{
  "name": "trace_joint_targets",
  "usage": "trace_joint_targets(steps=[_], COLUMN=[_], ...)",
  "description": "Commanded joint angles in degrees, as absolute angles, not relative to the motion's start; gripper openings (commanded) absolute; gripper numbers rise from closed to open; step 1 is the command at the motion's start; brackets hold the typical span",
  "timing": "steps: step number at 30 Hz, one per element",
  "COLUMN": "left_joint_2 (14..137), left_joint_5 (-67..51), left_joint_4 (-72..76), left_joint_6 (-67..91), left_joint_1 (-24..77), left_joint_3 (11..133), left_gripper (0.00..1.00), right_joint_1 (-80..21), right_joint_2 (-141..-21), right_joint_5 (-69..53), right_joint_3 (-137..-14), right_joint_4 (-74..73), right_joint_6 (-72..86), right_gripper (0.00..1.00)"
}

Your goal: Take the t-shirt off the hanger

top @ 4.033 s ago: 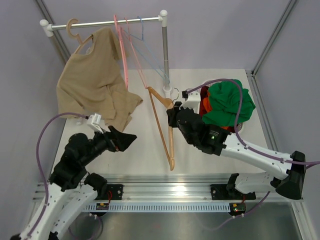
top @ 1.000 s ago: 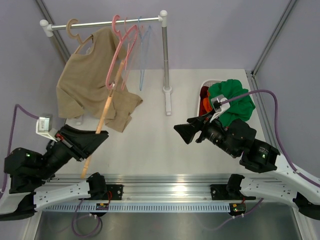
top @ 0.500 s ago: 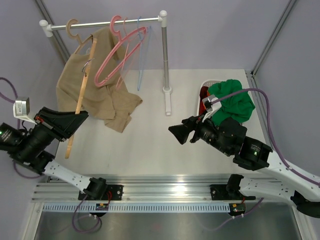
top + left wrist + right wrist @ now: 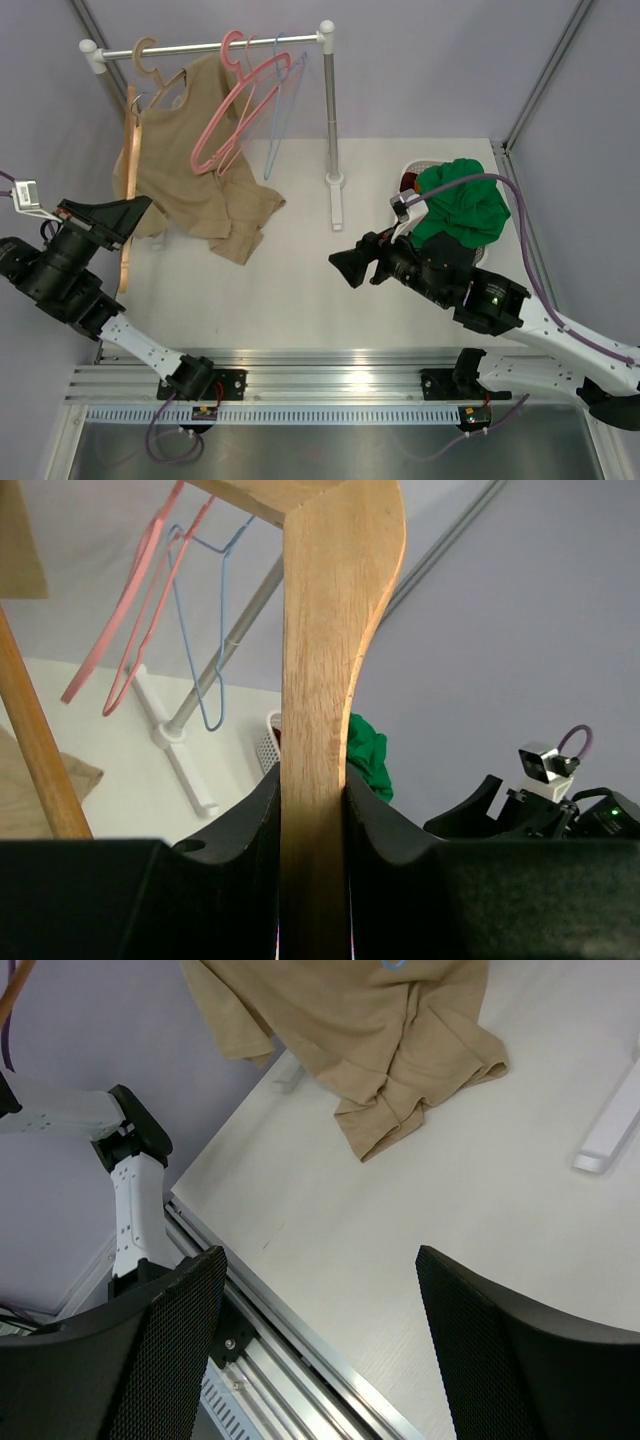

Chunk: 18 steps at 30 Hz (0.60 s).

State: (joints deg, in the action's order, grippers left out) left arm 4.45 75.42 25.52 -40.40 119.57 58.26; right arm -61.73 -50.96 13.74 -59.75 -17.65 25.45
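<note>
My left gripper (image 4: pixel 313 815) is clamped tight on the wooden hanger (image 4: pixel 325 670), held upright near the left end of the rail (image 4: pixel 210 44). The green t-shirt (image 4: pixel 462 205) lies heaped in the basket (image 4: pixel 407 172) — well apart from it. My right gripper (image 4: pixel 320 1350) is spread wide — holding nothing.

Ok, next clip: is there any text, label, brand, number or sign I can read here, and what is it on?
No readable text in any view.
green t-shirt, wooden hanger, beige top: plain, no print or label visible.
small modules on the rail: any marking is too small to read.
</note>
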Motion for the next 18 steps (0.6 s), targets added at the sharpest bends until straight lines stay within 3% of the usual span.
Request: trace_joint_targets(steps=[1, 3, 5, 10, 14, 18], left_joint_2=[2.8, 4.1, 5.8, 14.6, 26.6, 39.7], left_joint_5=[78.0, 77.1, 75.4, 74.3, 72.2, 69.4], left_joint_4=[52.7, 74.9, 84.5, 88.2, 87.4, 95.5], left_joint_6=[-60.6, -77.4, -86.3, -90.2, -91.7, -101.2], left_joint_1=[129.2, 132.6, 135.3, 136.1, 136.1, 135.8], left_joint_3=[51.6, 48.8, 47.4, 48.8, 56.7, 64.1], left_gripper=[0.00, 0.00, 0.00, 0.00, 0.00, 0.00], right_joint_1=[-61.7, -61.8, -61.8, -61.7, -61.7, -61.7], right_joint_2=[-52.3, -52.9, -53.3, -53.2, -54.6, -54.5], right_joint_5=[12.0, 11.3, 10.7, 11.6, 12.3, 12.7], right_joint_3=[-61.9, -62.6, -62.8, -62.8, -63.3, -62.2], right_joint_4=[-14.9, -15.0, -15.1, -15.1, -15.0, -13.5], right_joint_6=[24.8, 24.9, 25.0, 24.8, 23.2, 22.0], right_gripper=[0.84, 0.84, 0.84, 0.84, 0.83, 0.81])
